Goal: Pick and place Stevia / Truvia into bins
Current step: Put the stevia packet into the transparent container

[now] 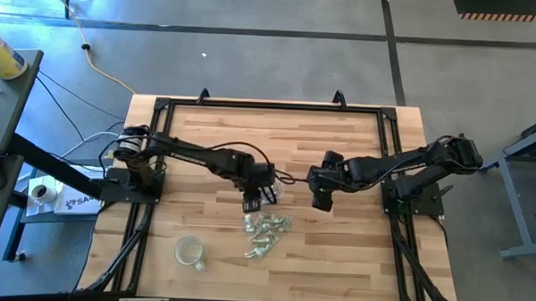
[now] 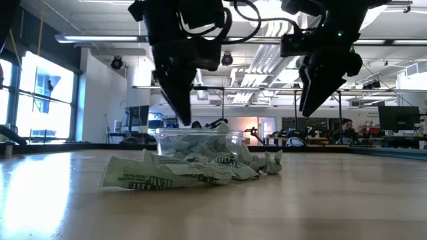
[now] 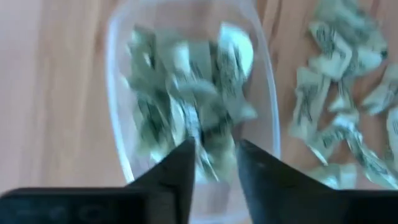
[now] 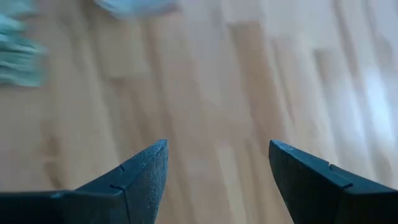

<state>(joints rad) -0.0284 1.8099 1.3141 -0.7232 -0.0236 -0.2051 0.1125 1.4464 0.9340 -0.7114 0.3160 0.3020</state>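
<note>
Sachets [image 1: 267, 229] look light, thin and crumply, so pinch one flat by an edge. Most lie loose just beside the left gripper [image 3: 214, 163], which hangs apart over the half-full tub [image 3: 118, 143]. Right gripper [image 4: 217, 165] waits nearby, wide open.

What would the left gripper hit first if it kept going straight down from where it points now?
Most likely the sachets in the clear tub: the left gripper, fingers apart, points straight into it, at the sachets heaped inside. Height above them is unclear.
</note>
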